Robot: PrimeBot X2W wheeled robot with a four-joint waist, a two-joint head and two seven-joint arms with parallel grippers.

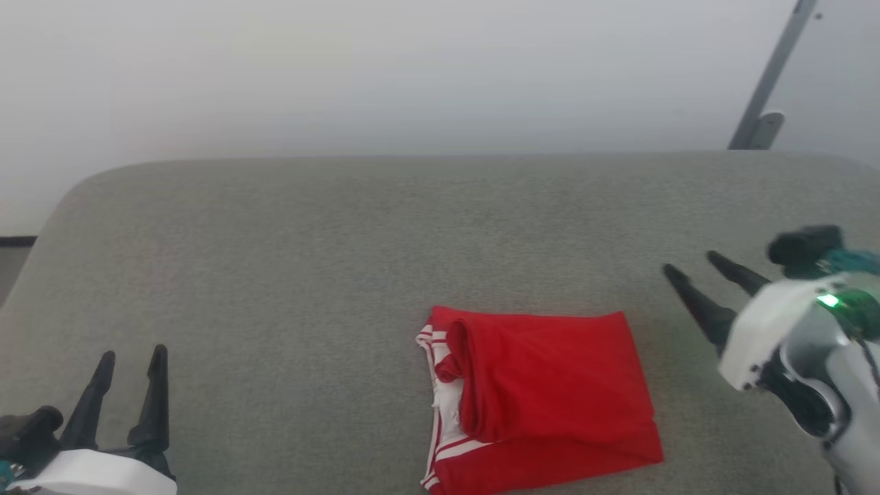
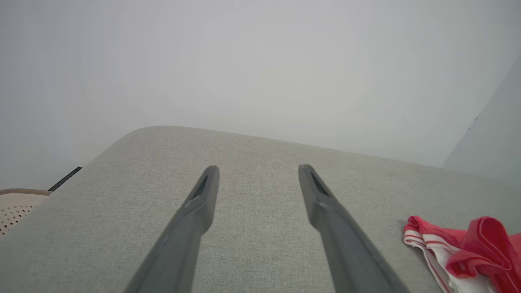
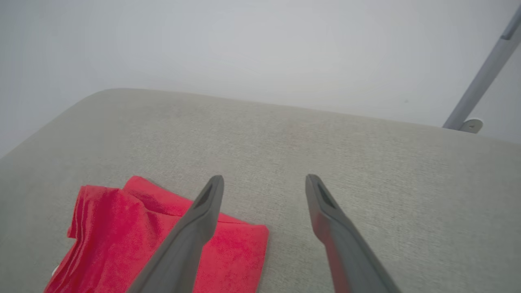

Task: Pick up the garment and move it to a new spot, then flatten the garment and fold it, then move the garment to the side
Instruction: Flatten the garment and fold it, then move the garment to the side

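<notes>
Garment: red, with white panels and red-and-white striped trim along its left edge. Table: light grey, finely speckled weave. My left gripper and right gripper: black fingers on white housings. Light on my right wrist: green. Wall: plain pale grey. Pole: grey. Basket: beige, perforated.

text: none legible | garment: visible red face unmarked | signs: none

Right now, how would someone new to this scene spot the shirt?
Start at the wide grey cushioned surface. Near its front edge, right of centre, lies the folded shirt. It is the only red thing, with white striped trim at its left end.
</notes>
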